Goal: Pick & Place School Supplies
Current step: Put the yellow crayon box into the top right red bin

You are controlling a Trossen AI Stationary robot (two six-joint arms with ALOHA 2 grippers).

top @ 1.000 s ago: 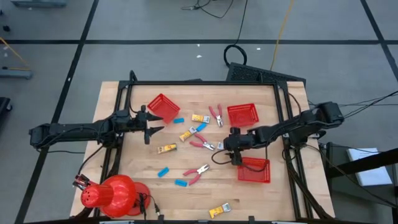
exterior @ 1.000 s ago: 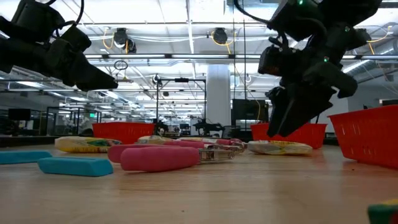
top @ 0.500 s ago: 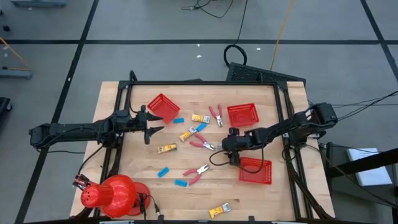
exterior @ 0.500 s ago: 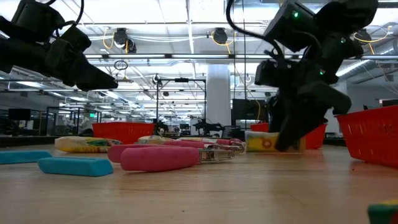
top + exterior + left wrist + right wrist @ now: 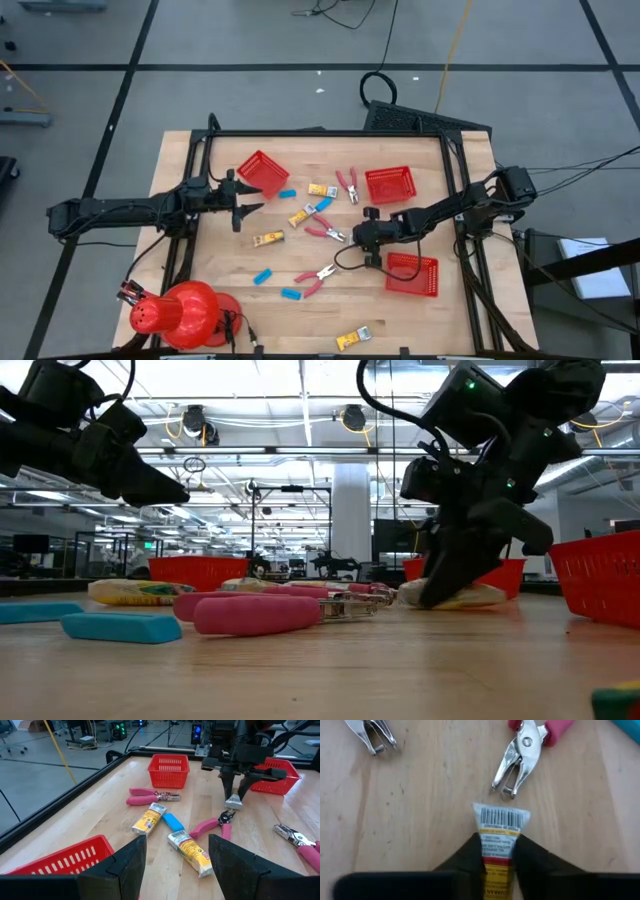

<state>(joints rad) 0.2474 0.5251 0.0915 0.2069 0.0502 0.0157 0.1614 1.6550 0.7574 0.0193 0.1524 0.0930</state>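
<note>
The right gripper's fingers [image 5: 470, 855] are pinching a yellow-and-white packet [image 5: 496, 851] between them, its barcode end sticking out past the tips. The right gripper [image 5: 366, 240] is working low over the middle of the table [image 5: 420, 320], just left of the near-right basket [image 5: 412, 275], with the packet resting on or barely off the wood; which of the two cannot be told. Metal pliers [image 5: 522, 752] with a red handle are lying just past the packet's free end. Farther left, the left gripper [image 5: 243, 203] is hanging with its fingers spread and nothing between them, beside the far-left basket [image 5: 262, 172]. More packets, blue erasers [image 5: 262, 276] and pliers are lying scattered across the middle of the table, and a third basket [image 5: 390, 184] is sitting at the far right.

The grip is looking narrow, taken across the packet's width. If the packet is soft, it may twist or slide out when lifted, and the free end may catch the pliers nearby or the basket rim.
</note>
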